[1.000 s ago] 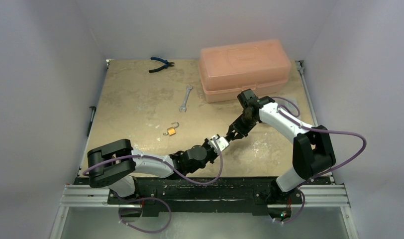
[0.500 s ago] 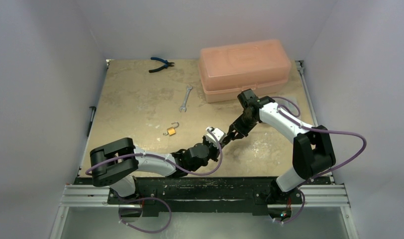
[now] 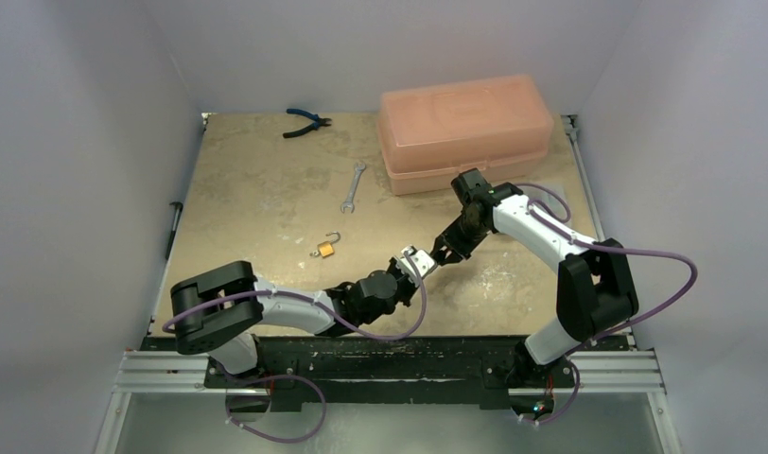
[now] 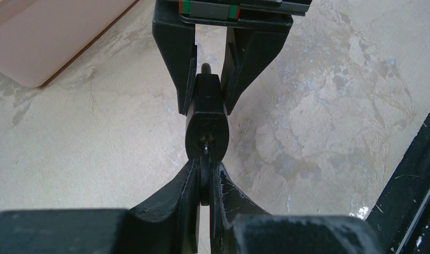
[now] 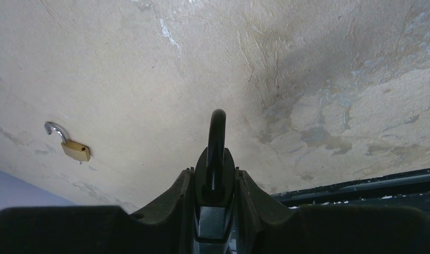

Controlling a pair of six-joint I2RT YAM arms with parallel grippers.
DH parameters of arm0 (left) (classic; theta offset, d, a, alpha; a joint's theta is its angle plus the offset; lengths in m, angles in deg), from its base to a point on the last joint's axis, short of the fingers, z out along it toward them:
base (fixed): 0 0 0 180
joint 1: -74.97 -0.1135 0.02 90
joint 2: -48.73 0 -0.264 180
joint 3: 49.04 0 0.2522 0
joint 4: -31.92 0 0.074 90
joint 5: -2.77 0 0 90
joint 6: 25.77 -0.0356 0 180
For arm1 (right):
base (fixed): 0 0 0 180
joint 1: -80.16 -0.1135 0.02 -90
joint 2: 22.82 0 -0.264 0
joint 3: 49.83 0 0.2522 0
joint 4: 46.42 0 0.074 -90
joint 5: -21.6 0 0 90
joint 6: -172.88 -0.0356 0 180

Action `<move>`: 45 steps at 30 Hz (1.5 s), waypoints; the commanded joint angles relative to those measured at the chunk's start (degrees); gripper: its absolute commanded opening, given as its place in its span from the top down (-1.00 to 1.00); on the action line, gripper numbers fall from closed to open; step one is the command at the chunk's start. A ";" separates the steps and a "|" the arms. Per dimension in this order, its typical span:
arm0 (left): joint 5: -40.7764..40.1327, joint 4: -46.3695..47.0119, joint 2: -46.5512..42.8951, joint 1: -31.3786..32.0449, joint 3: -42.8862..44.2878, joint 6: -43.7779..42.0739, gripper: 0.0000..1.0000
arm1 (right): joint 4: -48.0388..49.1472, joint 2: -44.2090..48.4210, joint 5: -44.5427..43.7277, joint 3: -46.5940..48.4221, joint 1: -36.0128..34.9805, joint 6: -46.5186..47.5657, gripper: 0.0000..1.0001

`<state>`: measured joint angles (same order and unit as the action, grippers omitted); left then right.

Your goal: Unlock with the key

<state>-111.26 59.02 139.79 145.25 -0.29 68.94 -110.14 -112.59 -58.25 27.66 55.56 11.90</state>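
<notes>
Just above the table near its front middle, my right gripper (image 5: 215, 177) is shut on the body of a black padlock (image 5: 215, 166). Its shackle (image 5: 217, 132) points away from the wrist and looks closed. My left gripper (image 4: 206, 166) is shut on the black key (image 4: 205, 182). The key's blade sits in the keyhole on the padlock's underside (image 4: 206, 138). In the top view the left gripper (image 3: 417, 264) and right gripper (image 3: 439, 254) meet tip to tip, and the padlock is hidden between them.
A small brass padlock (image 3: 327, 248) with an open shackle lies left of the grippers. Farther back lie a wrench (image 3: 353, 186), blue-handled pliers (image 3: 306, 121) and a pink toolbox (image 3: 465, 128). The black front rail (image 4: 414, 180) runs close by.
The left wrist shifted up and left half a second ago, then came back toward the right gripper. The right arm has stayed still.
</notes>
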 commanded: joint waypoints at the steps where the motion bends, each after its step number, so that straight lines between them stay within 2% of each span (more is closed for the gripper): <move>1: 4.20 6.08 -0.56 -2.01 2.20 2.35 1.00 | -1.10 4.35 7.69 2.26 -1.61 -1.04 1.00; 6: 6.87 9.68 -0.19 -4.29 1.04 11.90 1.00 | -1.40 5.51 7.26 2.05 -1.90 -1.64 1.00; 9: 7.60 10.74 -0.30 -4.36 0.39 11.96 1.00 | -1.46 5.99 7.16 1.65 -1.90 -1.82 1.00; 16: 8.10 9.58 -2.62 -4.36 -0.77 7.58 1.00 | -1.76 7.16 6.75 1.58 -2.09 -2.59 1.00; 23: 6.68 5.91 -4.05 -2.87 0.26 -6.26 1.00 | -1.80 7.90 6.99 1.71 -2.41 -3.45 1.00; 26: 6.31 3.44 -3.76 -2.87 1.73 -7.40 1.00 | -1.81 8.58 6.78 1.88 -2.86 -4.08 1.00; 34: 7.99 4.32 -2.17 -3.91 3.84 1.91 1.00 | -0.88 10.12 5.85 1.95 -6.58 -7.13 1.00; 45: 6.55 2.84 -4.32 -3.92 3.64 2.89 1.00 | -0.14 10.41 5.43 1.48 -8.30 -8.29 1.00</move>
<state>-105.45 59.09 137.08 142.15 0.03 68.35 -110.84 -105.25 -64.61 27.57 51.38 4.93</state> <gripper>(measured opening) 0.117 0.314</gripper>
